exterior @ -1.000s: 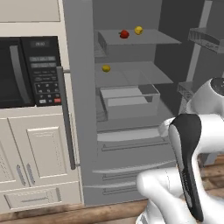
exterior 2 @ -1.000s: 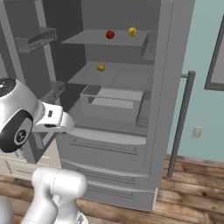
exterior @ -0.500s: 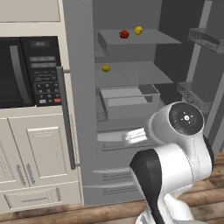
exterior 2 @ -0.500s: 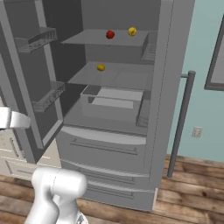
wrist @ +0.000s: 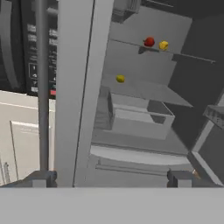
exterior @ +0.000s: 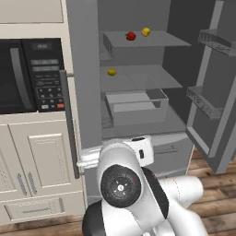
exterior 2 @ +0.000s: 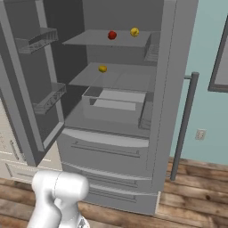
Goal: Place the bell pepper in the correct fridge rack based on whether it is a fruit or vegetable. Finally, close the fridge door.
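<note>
Bell pepper (exterior: 131, 35) sat on top fridge shelf (exterior: 170, 40), beside yellow fruit (exterior: 145, 32). Looked light, glossy, slippery, firm; grip across middle. Tool (wrist: 111, 178) fingers apart, empty.

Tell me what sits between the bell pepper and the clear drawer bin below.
The middle shelf, carrying one small yellow item, lies between the bell pepper and the bin; right base view.

My arm is folded low, its white links and a dark round joint bulking in the lower middle of the left base view, with one white link at the lower left of the right base view. In the hand view my claw (wrist: 111, 178) holds nothing, its two dark fingertips (wrist: 38, 178) set wide apart.
</note>
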